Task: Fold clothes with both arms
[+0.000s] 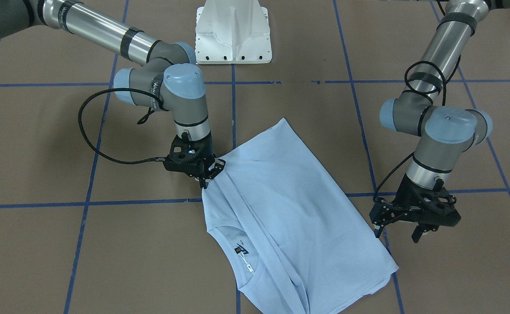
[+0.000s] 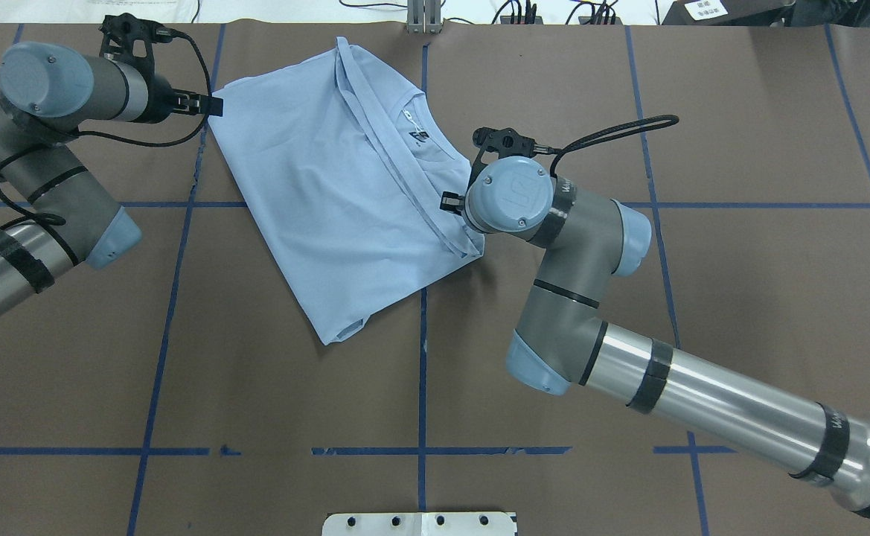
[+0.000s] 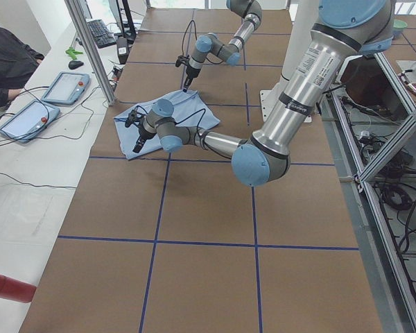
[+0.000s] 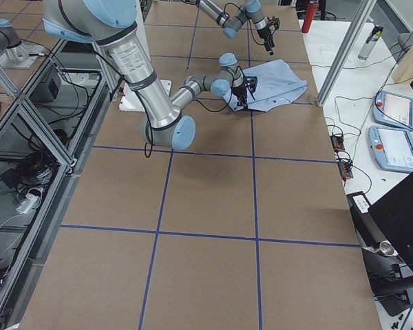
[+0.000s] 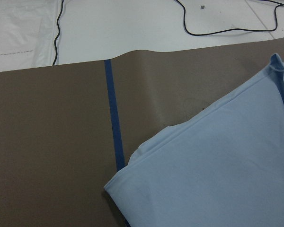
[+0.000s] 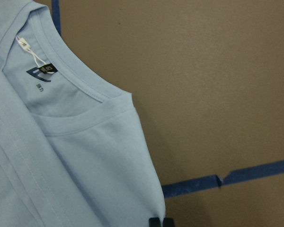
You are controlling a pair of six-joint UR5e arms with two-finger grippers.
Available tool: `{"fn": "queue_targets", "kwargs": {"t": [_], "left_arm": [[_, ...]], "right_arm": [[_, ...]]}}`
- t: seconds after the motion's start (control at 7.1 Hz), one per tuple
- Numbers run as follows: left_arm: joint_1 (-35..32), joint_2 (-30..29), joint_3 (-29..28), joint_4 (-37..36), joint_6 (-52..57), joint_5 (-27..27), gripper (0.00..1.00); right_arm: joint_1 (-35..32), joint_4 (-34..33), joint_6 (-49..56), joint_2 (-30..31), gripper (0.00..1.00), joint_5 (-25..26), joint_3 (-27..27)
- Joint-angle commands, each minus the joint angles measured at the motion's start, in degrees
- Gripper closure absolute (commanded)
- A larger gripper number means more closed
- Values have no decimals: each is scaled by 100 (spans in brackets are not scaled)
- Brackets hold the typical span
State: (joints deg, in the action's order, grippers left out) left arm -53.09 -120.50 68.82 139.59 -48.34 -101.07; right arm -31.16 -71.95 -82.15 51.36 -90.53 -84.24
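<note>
The pale blue T-shirt [image 1: 289,196] lies part-folded and slanted on the brown table, its collar and dark neck label [image 1: 241,250] facing up; the palm print is hidden. It also shows in the overhead view [image 2: 330,201]. My right gripper [image 1: 209,174] is shut on the shirt's edge near a shoulder and lifts it slightly; its fingertips [image 6: 154,222] pinch the cloth [image 6: 85,165]. My left gripper [image 1: 398,230] is open and empty, just beside a corner of the shirt. The left wrist view shows that corner [image 5: 217,175] but no fingers.
The white pedestal base [image 1: 233,35] stands at the robot's side of the table. Blue tape lines [image 2: 421,372] cross the brown surface. A side table with tablets [image 3: 28,118], cables and a seated person [image 3: 7,62] runs along the far edge, behind aluminium posts [image 3: 90,48].
</note>
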Motion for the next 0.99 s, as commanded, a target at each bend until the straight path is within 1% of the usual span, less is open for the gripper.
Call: {"fn": "queue_targets", "kwargs": {"t": [0.0,0.14,0.28,0.56,0.7,0.85], "left_arm": [[0,0,0,7,8,0,0],[0,0,0,7,9,0,0],[0,0,0,7,17,0,0],[9,0,0,-2,9,0,0],[9,0,0,-2,9,0,0],[9,0,0,7,9,0,0]], "right_arm": [[536,-529,-474,872,100,497,-1414],[1002,-757,-790,1206,100,884,-1933],[1415,-907,-1037,1627,100,1166,-2486],[2163,-944,-1432,2638,100,1703,-3472],[2462,-944,-1600,2738,100,1949,-3589],[2544,-944,-1619,2739,100,2012,-3582]]}}
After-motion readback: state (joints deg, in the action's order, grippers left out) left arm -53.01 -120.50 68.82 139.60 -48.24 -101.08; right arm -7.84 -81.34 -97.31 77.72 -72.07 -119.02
